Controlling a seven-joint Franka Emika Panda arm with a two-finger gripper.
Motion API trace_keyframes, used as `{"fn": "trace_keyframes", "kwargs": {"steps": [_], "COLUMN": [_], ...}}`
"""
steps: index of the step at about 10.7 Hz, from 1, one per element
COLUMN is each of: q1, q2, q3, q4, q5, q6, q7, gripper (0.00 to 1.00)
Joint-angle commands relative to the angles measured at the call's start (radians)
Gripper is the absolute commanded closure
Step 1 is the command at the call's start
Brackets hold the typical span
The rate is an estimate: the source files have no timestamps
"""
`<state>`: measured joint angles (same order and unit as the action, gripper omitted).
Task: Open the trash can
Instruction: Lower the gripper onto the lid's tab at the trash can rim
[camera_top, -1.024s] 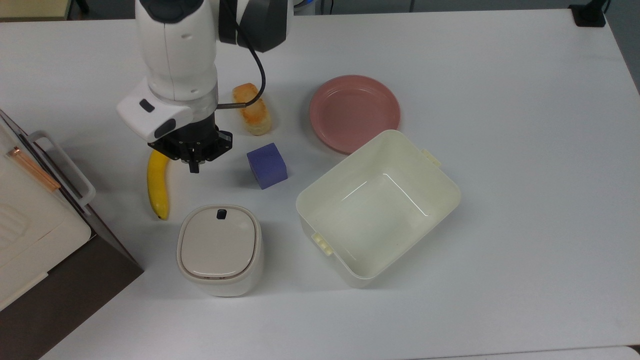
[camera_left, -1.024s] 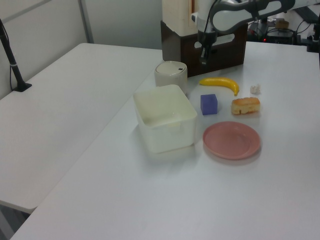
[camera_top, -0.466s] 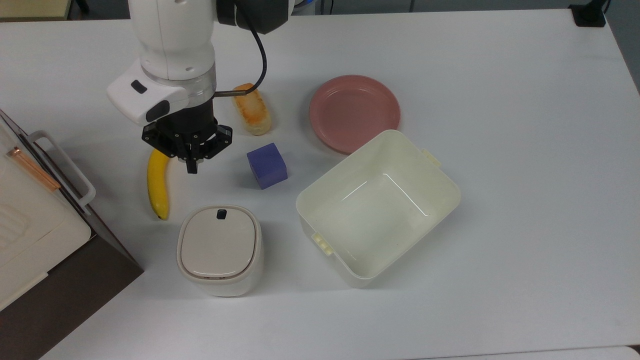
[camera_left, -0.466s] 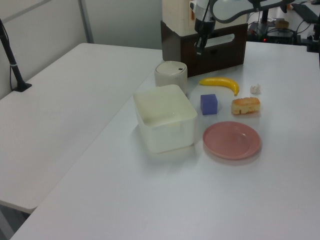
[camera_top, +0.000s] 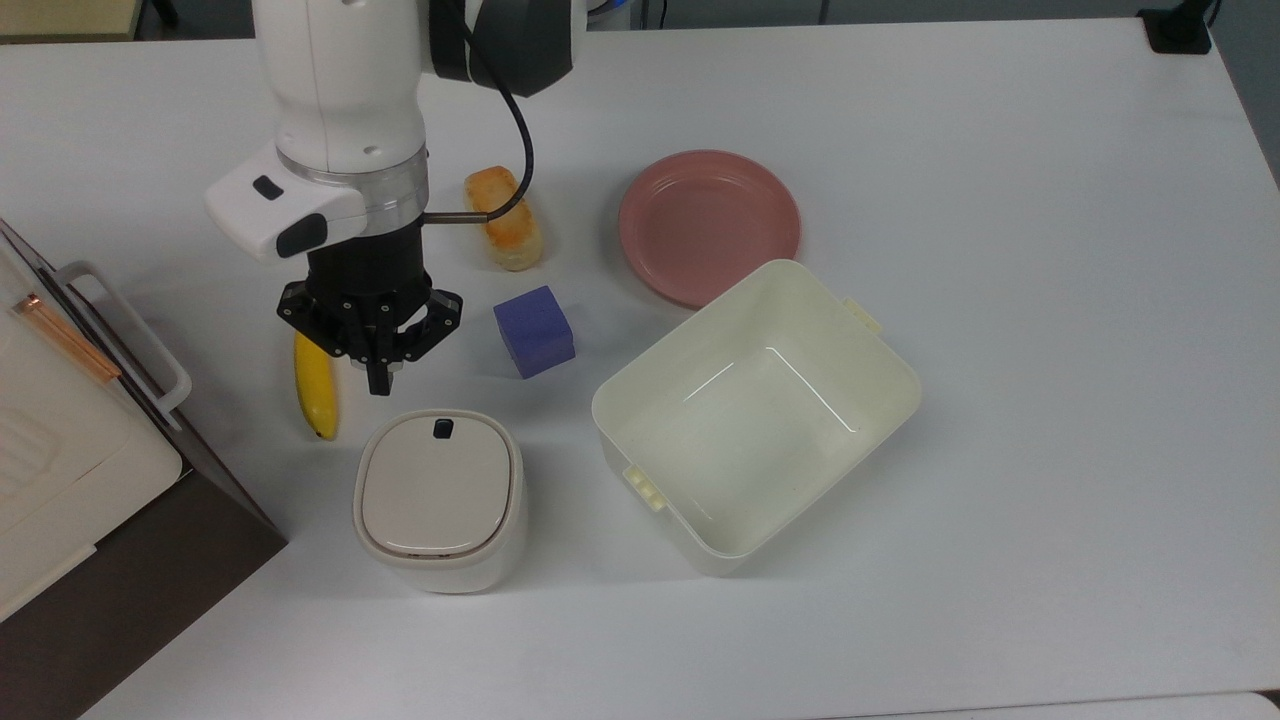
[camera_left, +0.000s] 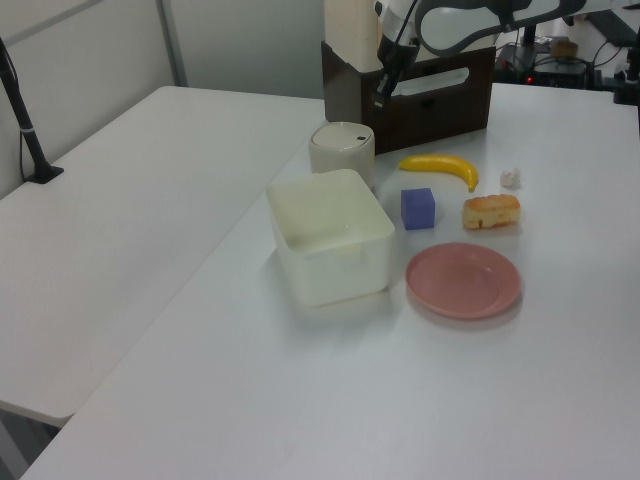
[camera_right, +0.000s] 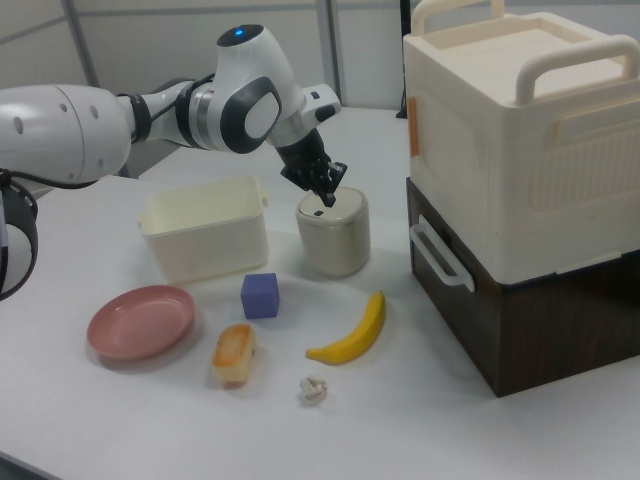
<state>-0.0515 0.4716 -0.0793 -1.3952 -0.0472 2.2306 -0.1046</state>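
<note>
Trash can lower left of top view, lid closed, gripper just above its dark button, fingers pressed narrow, holding nothing, banana beside.

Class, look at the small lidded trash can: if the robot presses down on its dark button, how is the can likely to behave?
The trash can looks like light, stiff plastic, so it may skid on the smooth white table. Its squat, broad shape suggests it should not tip. The button sits near one edge, so an off-centre press by the hand might rock it slightly.
</note>
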Motion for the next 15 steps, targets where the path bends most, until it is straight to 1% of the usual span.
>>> {"fn": "trace_keyframes", "kwargs": {"steps": [1,4,6,7,12,15], "q1": [-0.001,-0.002,-0.004,-0.004,-0.004,-0.019], "q2": [-0.010,0.016,0.027,0.030,0.030,0.030], "q3": [0.018,0.047,0.064,0.065,0.065,0.073], "q4": [-0.019,-0.021,-0.037,-0.038,-0.045,-0.064], "q5": [0.015,0.015,0.021,0.027,0.038,0.038], "q6": [0.030,0.046,0.151,0.174,0.178,0.178], "q7": [0.013,-0.020,-0.015,-0.017,-0.033,-0.050], "gripper": [1.00,1.00,1.00,1.00,1.00,1.00]}}
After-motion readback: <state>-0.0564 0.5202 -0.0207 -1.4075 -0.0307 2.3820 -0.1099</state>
